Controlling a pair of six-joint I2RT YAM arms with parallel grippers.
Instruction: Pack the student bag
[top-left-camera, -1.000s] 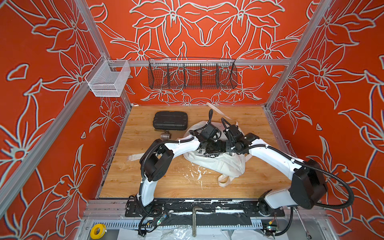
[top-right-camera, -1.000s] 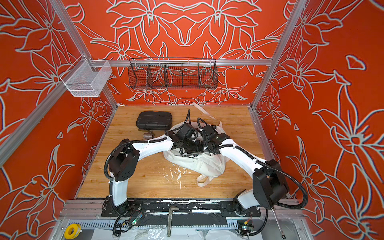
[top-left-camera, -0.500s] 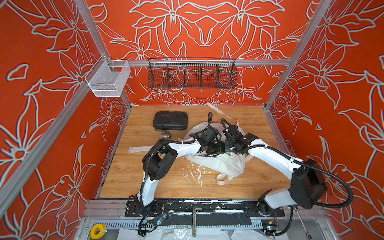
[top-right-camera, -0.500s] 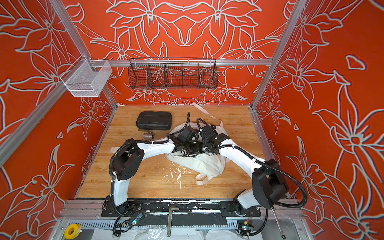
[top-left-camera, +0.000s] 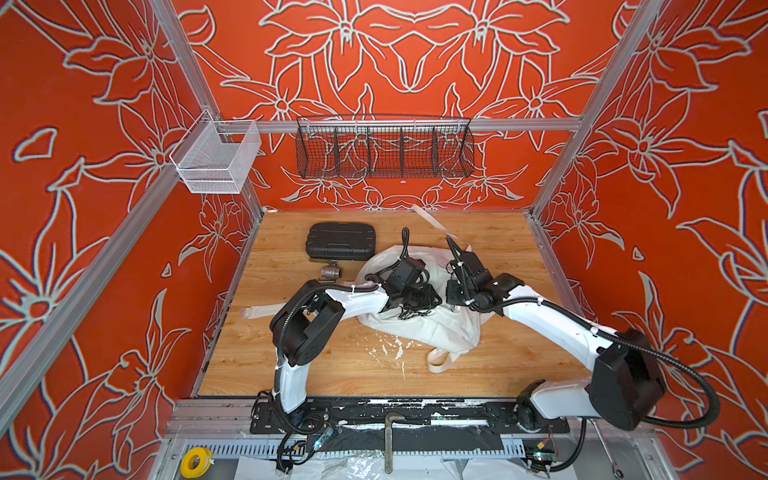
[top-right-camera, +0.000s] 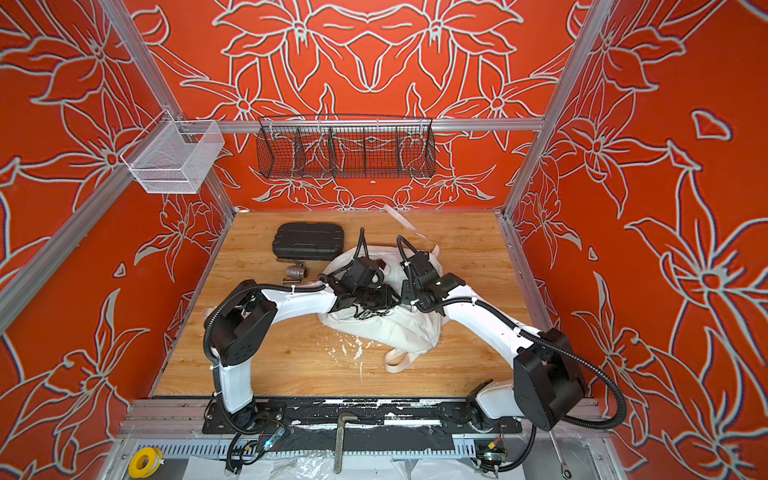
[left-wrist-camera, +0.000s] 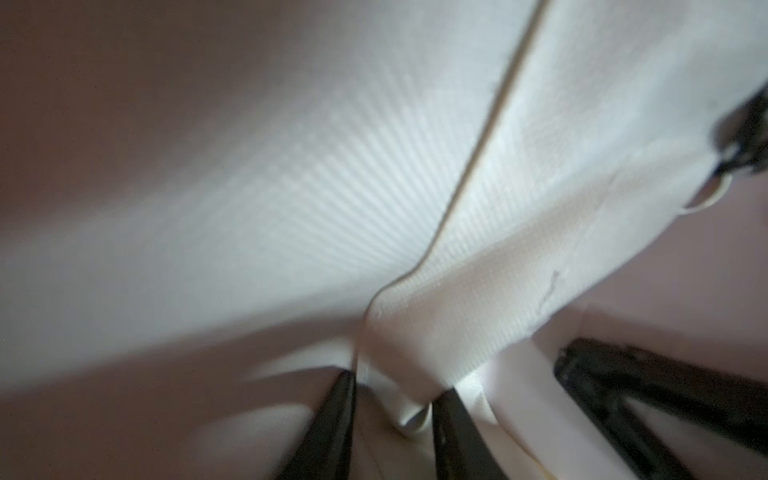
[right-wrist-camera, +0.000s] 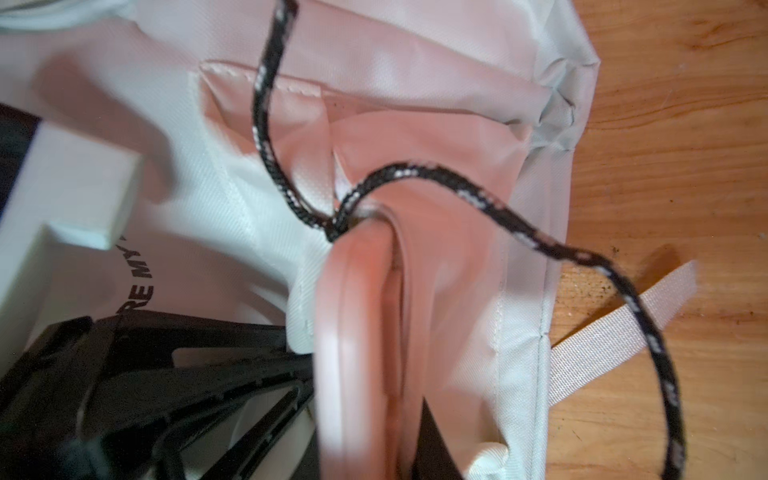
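Showing an early stage of packing: the student bag (top-left-camera: 440, 332) lies slumped in the middle of the counter (top-left-camera: 332, 374), its white straps trailing toward the left and the far edge, with both arms bent over it in both top views.

Left gripper (left-wrist-camera: 395, 409): seen from its wrist, the jaws stand part-way apart with a fold of the bag's white fabric between them. Whether the fold is actually pinched I cannot tell, for the view is blurred.

Right gripper (right-wrist-camera: 370, 415): the jaws are closed on a raised ridge of the bag's fabric, drawn up from the body of the bag. A black cord zipper pull (right-wrist-camera: 415, 172) loops from the top of that ridge, so this is likely the edge of a zipped opening.

Not yet packed: a black case (top-left-camera: 340, 241) lies flat on the counter at the far left, just beside the bag but apart from it. A small metal fitting (top-left-camera: 330, 273) lies near it, between the case and the left arm. Both are outside the bag.

Reading of progress: the arms appear to be working the bag's mouth open or holding it apart, a preparatory step. The inside of the bag is hidden in every view, so whether anything is already in there cannot be said. Loading the loose items and closing the zipper appear to remain.
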